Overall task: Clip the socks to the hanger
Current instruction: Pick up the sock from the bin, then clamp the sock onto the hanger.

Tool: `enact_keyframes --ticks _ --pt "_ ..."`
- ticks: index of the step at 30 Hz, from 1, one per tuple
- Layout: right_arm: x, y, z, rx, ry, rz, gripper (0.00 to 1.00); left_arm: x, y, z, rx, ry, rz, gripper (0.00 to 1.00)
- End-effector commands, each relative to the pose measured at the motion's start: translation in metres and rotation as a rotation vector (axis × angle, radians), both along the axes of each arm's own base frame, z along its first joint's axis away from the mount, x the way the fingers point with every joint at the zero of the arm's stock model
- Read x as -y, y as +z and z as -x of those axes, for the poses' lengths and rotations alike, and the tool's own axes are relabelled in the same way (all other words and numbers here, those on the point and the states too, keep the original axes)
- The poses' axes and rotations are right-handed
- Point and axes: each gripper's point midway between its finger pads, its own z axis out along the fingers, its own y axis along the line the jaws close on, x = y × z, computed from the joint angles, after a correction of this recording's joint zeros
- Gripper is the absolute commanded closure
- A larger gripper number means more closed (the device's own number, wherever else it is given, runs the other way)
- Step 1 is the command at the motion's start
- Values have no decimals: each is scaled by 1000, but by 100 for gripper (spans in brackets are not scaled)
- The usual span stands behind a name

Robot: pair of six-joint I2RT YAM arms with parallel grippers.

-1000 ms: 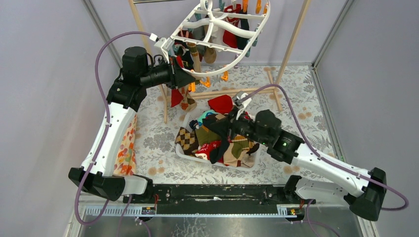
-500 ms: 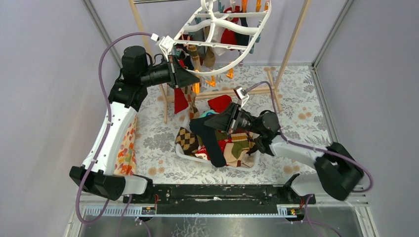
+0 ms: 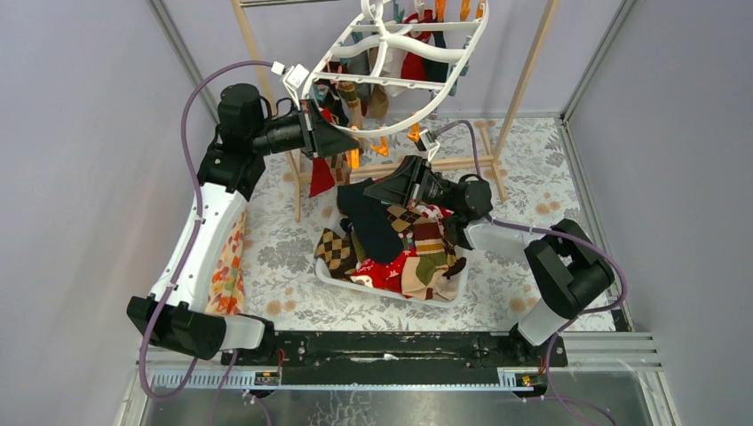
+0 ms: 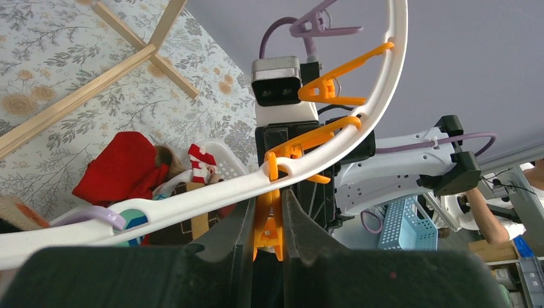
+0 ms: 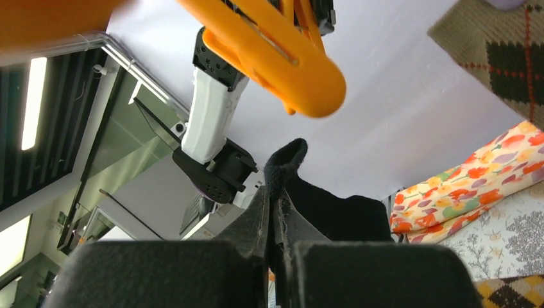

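1. Floral cloth covers the table (image 3: 275, 253) between pale walls. The white hanger (image 4: 192, 201) hangs tilted over its far half, with several socks (image 3: 413, 67) already clipped on it.
2. The main change is on the right. A second ago the right hand (image 5: 272, 212) was above the basket (image 3: 325, 269), which sits below the hanger on its near side. It has since risen and swung in, and now sits just under the hanger's near rim.
3. It brings a dark sock (image 3: 368, 226) with it. Its fingers are pressed together on the sock's top edge. The rest of the sock trails down from below the hanger towards the pile left in the basket.
4. The left hand (image 4: 269, 205) has hardly shifted. It stays at the hanger's left rim, fingers closed on an orange clip (image 4: 268, 231) dangling from the ring. Whether that clip's mouth is open cannot be told.
5. As I read it, picking is finished for this sock and the two hands are meeting. What remains is feeding the sock's edge into the clip and letting the clip bite.
6. The sock looks navy or black, soft and limp, draping in loose folds. In the right wrist view a short tip of fabric stands up past the fingers. An orange clip, probably the same one, hangs just above that tip without touching it.
7. Many mixed socks still lie in the basket beneath the hanger, so much of the task remains.
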Motion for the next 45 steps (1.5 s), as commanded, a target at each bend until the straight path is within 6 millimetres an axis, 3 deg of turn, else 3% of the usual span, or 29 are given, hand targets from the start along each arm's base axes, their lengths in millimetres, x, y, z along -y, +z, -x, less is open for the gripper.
enact_keyframes --ticks 1,24,45 --pt "11 33 9 170 25 -99 100 2 6 11 -3 -82 42 100" --pt "1 42 -22 180 21 -113 100 -4 9 8 -19 -111 87 100" --pt "5 61 -29 184 -29 -173 100 -7 7 4 -22 -106 87 100"
